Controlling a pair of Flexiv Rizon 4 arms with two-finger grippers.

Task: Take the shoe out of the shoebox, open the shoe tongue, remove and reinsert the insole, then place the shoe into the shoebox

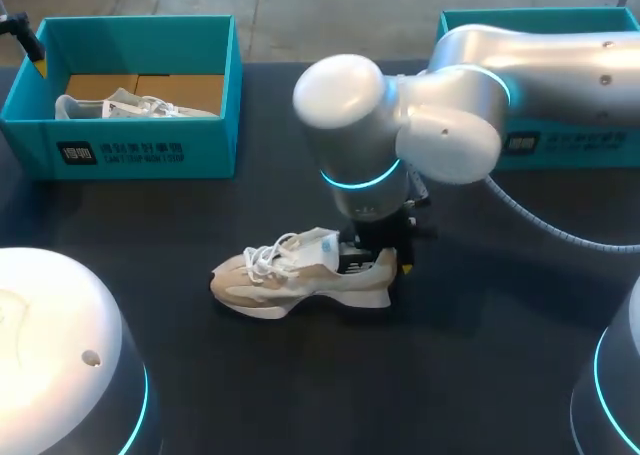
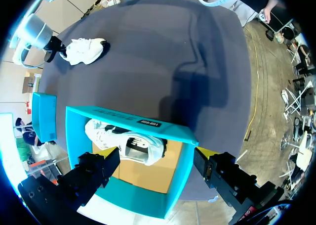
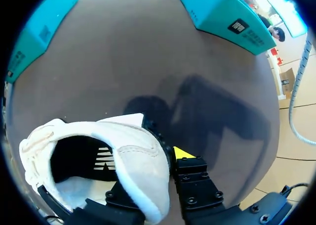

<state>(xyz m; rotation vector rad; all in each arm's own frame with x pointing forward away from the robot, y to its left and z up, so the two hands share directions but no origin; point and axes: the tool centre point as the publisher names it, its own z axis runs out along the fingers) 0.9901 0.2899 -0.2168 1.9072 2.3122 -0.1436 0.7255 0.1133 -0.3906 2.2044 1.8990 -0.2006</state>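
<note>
**Item: shoe** [image 1: 300, 275]. Beige and white, resting on its sole on the dark table [image 1: 480, 305], out of the box and near the middle, toe towards my left side. Its laces [image 1: 265, 258] are loosely bunched and the tongue [image 1: 322, 240] stands up at the throat. The opening is dark in the right wrist view, and I cannot tell whether the insole is seated.

**Holder: right gripper** [image 1: 378, 258]. It is set at the heel and opening to let go of the heel collar [image 3: 138, 156]. One finger is outside, its yellow tip against the wall, and the other is on the inner side.

**Idle: left gripper** [image 2: 158, 168]. It is spread wide and holds nothing. It hangs above the teal shoebox [image 1: 150, 155] at the table's back left, well apart from the shoe I am working on.

**Also present:** a second white shoe [image 1: 120, 105] lies inside that shoebox, and another teal box [image 1: 560, 140] sits at the back right, partly hidden behind my right arm.

**Step in hand, as I judge it:** take-out is done. I am letting go of the heel, with the shoe set down on the table.

**Next move calls for:** opening the right gripper further and lifting it clear of the heel. It must come off the heel without dragging the shoe.
</note>
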